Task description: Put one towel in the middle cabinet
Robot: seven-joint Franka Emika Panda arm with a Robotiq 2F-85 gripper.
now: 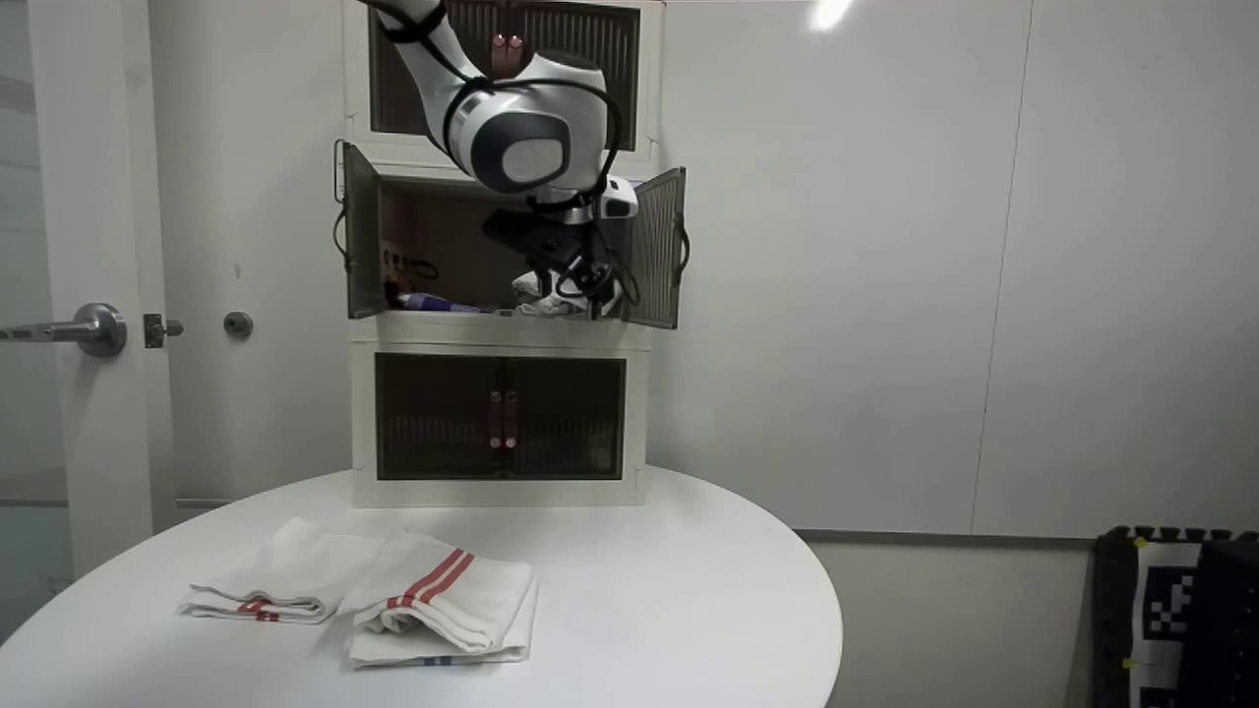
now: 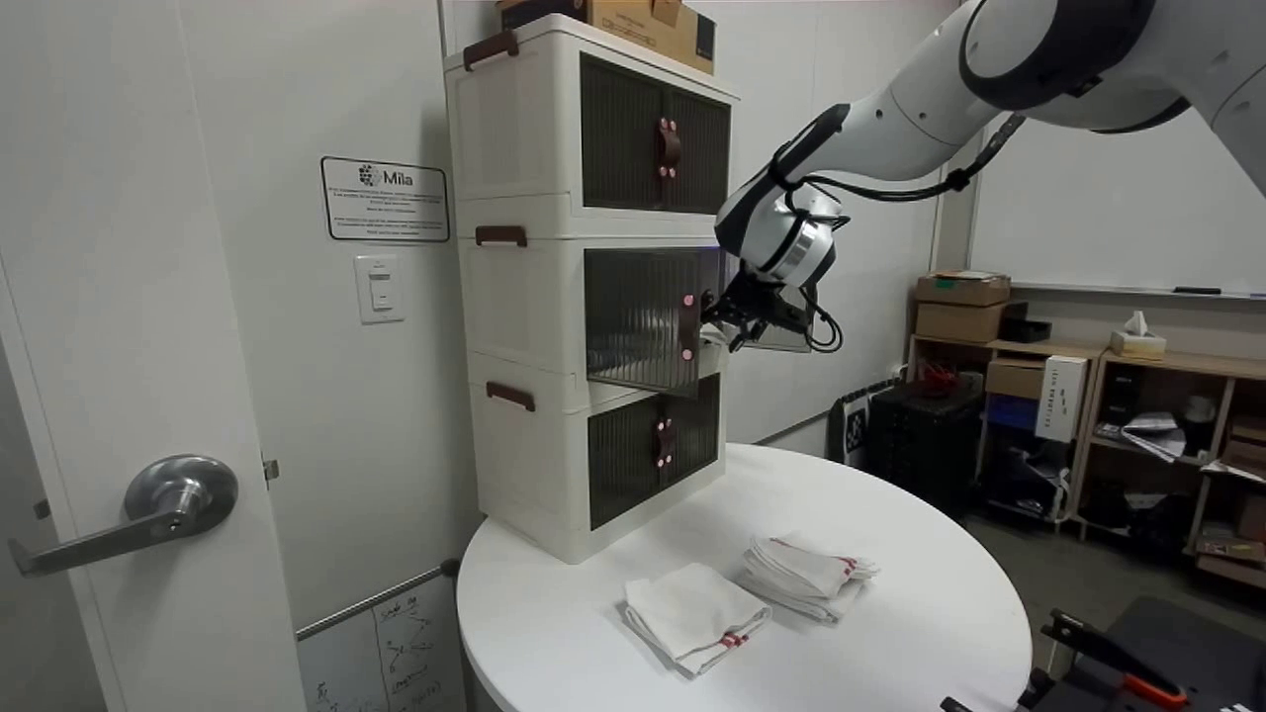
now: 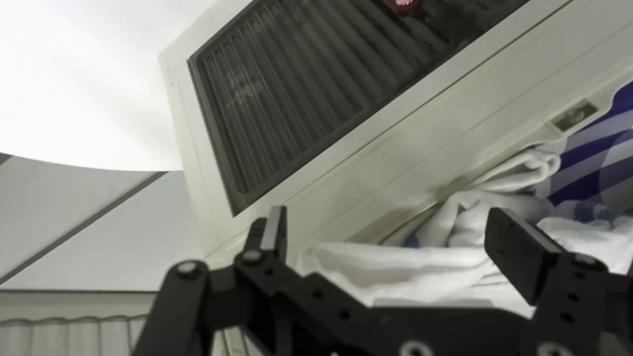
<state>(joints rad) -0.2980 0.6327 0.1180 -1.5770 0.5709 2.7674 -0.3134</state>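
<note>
Gripper (image 3: 388, 225) spread, towel (image 3: 470, 215) inside middle cabinet (image 1: 423, 326), near edge

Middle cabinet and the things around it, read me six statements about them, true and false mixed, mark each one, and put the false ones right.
1. The bottom cabinet stands open. False: the bottom cabinet is shut.
2. Both doors of the middle cabinet are open. True.
3. A white towel with blue marks lies in the middle cabinet. True.
4. The gripper is shut tight on the white towel. False: the gripper is open.
5. Red-striped towels lie on the table. True.
6. A cardboard box sits on the table. False: the cardboard box is on top of the top cabinet.
</note>
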